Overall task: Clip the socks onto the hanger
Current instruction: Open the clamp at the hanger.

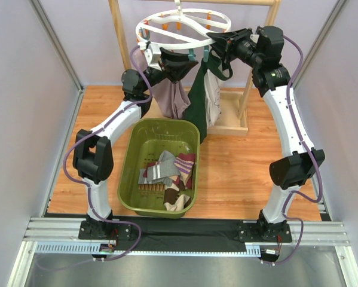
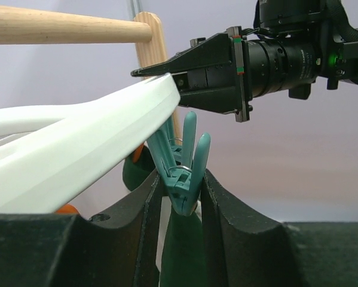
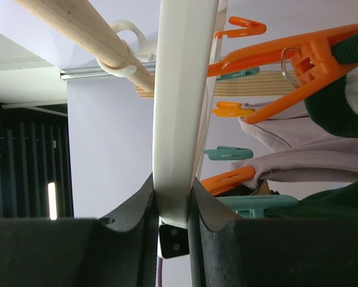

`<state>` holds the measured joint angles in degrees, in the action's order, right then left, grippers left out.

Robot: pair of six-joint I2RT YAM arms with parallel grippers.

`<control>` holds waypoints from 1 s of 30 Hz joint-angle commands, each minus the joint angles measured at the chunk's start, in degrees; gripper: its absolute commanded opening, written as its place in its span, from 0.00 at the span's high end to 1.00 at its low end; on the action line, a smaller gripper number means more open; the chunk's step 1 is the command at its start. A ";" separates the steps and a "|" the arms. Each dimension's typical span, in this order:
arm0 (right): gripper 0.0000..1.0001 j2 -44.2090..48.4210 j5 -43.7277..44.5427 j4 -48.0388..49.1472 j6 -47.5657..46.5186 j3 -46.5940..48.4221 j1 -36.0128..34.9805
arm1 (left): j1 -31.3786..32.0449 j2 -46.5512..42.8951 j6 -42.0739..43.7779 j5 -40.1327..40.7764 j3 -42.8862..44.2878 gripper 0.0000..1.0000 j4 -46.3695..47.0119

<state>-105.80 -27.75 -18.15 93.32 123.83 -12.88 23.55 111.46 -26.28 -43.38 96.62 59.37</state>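
Left wrist view alone shows the left gripper (image 2: 180,180) pinched onto one teal clip (image 2: 189,143), fingers touching both its sides. Right wrist view shows the right gripper (image 3: 173,182) clamped on the hanger (image 3: 184,89), a white ring hooked over the wooden rail (image 3: 89,36). Top view adds several socks (image 1: 159,170) in one green basket (image 1: 131,161).

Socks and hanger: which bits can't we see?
Top view: socks pile up in the basket, hiding lower ones.
Left wrist view: the left hand's fingers hide most of the green sock under the teal clip.
Right wrist view: the hanger is cut off by the top edge.
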 commanded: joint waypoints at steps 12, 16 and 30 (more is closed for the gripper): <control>0.89 3.32 -2.66 6.46 -6.03 -1.39 -0.56 | -0.61 -7.39 -12.20 8.30 -1.17 1.00 -14.88; 0.69 5.42 -2.14 6.98 -11.48 -5.86 -0.39 | -0.61 -9.59 -13.09 8.39 -1.69 1.00 -17.45; 0.33 11.40 -3.72 6.99 -43.02 -17.03 0.49 | -1.49 -6.88 6.39 3.48 0.32 1.00 -21.41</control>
<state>-96.97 -29.34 -12.78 62.59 109.97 -12.78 23.27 103.88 -28.56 -39.72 94.15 35.46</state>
